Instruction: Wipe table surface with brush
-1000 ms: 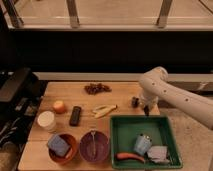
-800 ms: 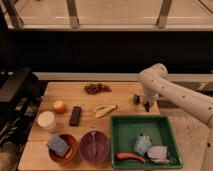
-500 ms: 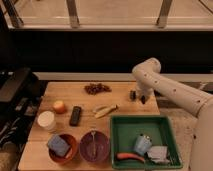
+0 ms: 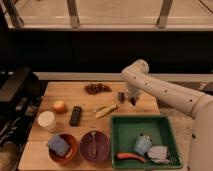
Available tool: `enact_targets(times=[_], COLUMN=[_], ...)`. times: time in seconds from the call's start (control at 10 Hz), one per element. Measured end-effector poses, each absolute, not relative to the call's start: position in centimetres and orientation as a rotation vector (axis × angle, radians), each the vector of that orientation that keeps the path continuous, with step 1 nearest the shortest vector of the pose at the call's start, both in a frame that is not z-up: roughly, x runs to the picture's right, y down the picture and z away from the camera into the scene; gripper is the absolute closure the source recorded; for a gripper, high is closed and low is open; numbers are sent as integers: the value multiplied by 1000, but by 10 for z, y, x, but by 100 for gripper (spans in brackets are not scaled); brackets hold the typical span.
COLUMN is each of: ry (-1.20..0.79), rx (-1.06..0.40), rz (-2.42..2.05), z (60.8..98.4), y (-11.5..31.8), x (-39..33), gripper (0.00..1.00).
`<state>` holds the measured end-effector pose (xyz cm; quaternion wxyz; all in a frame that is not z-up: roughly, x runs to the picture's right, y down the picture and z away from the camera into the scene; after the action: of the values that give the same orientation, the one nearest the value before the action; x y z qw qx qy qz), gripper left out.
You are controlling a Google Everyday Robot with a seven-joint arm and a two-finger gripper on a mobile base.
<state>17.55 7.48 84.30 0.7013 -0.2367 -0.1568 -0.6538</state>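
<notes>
Blackish, stubby brush (image 4: 121,97) moves with the gripper (image 4: 130,99) over the table surface (image 4: 70,94), perhaps grasped; cannot tell.

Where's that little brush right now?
The brush is over the table surface, right of the grapes, behind the green tray, moving with the end effector.

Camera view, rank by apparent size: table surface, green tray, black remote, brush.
1. table surface
2. green tray
3. black remote
4. brush, beside the tool over the table's back-right part; the tool may hide part of it, so remote versus brush is less certain.
</notes>
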Motion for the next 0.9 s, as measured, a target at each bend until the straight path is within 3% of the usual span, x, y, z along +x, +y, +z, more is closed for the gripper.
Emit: enact_targets(times=[0.4,0.9], ry=[-398,-333], rx=[-557,-645], rz=[-1359,-1232], z=[824,831], y=[116,111], x=[206,269], gripper=[100,100])
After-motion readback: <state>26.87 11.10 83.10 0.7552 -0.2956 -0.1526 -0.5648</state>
